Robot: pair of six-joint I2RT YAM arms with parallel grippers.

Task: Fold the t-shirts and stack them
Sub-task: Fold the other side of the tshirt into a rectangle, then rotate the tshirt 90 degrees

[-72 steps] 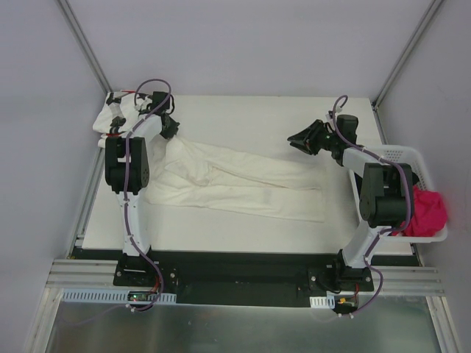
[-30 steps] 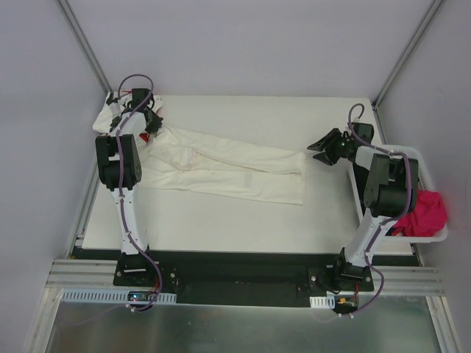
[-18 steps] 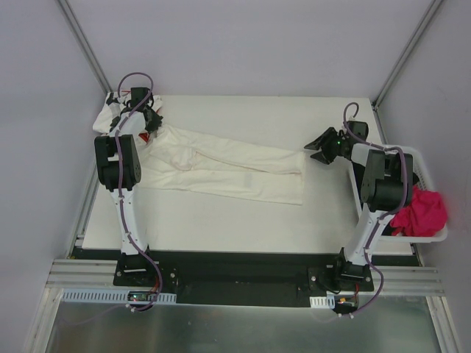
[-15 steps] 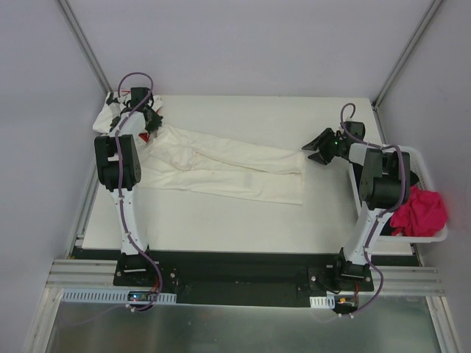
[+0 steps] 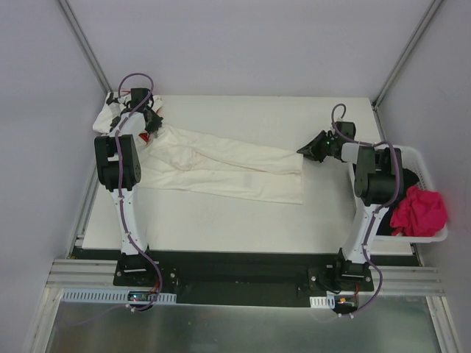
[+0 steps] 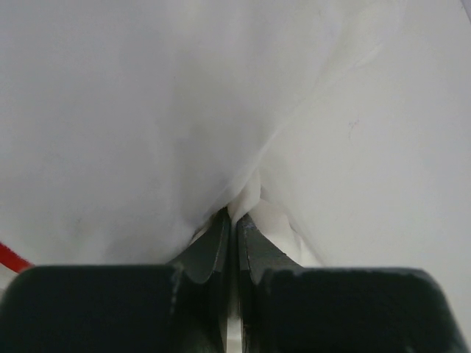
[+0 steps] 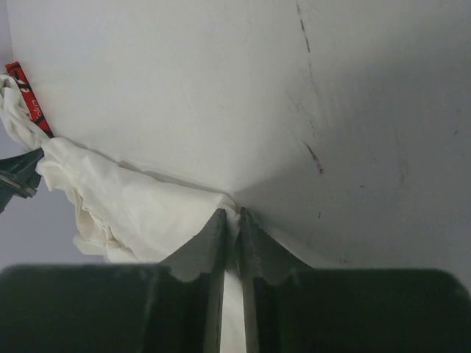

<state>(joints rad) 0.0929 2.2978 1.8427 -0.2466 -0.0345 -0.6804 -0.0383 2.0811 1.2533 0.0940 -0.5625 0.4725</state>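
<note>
The cream-white pair of trousers point(image 5: 228, 168) lies stretched in a long band across the table. My left gripper point(image 5: 151, 132) is shut on its left end; in the left wrist view the cloth point(image 6: 184, 132) is pinched between the closed jaws point(image 6: 235, 215). My right gripper point(image 5: 302, 151) is at the trousers' far right corner, and its jaws point(image 7: 237, 215) are closed on a fold of the cream cloth point(image 7: 125, 206). A t-shirt point(image 5: 107, 118), white with dark and red marks, is bunched in the far left corner.
A white perforated basket point(image 5: 403, 153) stands at the table's right edge with a pink cloth point(image 5: 419, 209) in it. The table's left edge runs just beside the bunched shirt. Bare tabletop point(image 5: 243, 118) lies beyond the cream trousers.
My right gripper came down to the trousers' right corner and closed on it. The left gripper stayed shut, having earlier drawn the trousers leftward.
</note>
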